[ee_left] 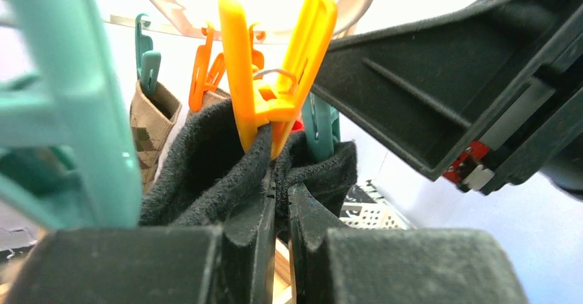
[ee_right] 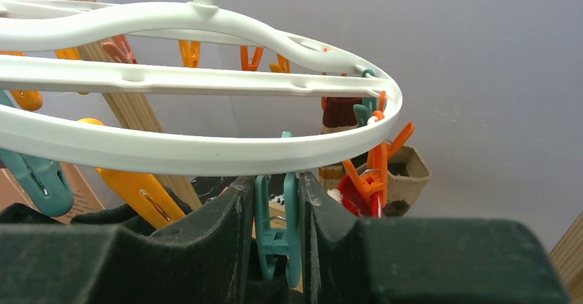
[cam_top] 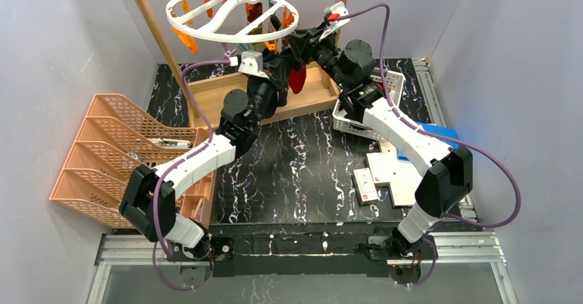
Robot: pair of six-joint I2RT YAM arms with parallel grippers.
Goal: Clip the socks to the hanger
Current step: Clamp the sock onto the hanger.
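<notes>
Up at the back of the table (cam_top: 295,173), both of your arms reach under the hanger (cam_top: 206,34), which hangs by the top bar of the wooden frame (cam_top: 152,25).

Your left gripper (ee_left: 278,194) is pinched tight on the black sock (ee_left: 206,159) — the fabric runs down into the narrow slit between its fingers (ee_left: 251,235). Right above them an orange clip (ee_left: 275,77) bites the same sock's upper edge, so the sock is held by the clip and by your fingers at once. Farther back on the left, an argyle sock (ee_left: 152,122) hangs from the ring.

Your right gripper (ee_right: 273,180) sits just under the ring's near rim. Its fingers are closed on the two handles of a teal clip (ee_right: 275,239), one pad against each handle. You cannot tell whether that clip's mouth is spread, because it is hidden below the fingers. The black body of this gripper crosses the upper right of the left wrist view, close beside the orange clip.

To the right of the teal clip a red sock (ee_right: 352,197) hangs from the ring, with the argyle sock just beyond it — from above, the red one dangles between your two wrists.

A white lattice basket (cam_top: 392,84) sits on the table under your right forearm, and an orange rack (cam_top: 103,146) stands at the table's left edge beside your left arm.
</notes>
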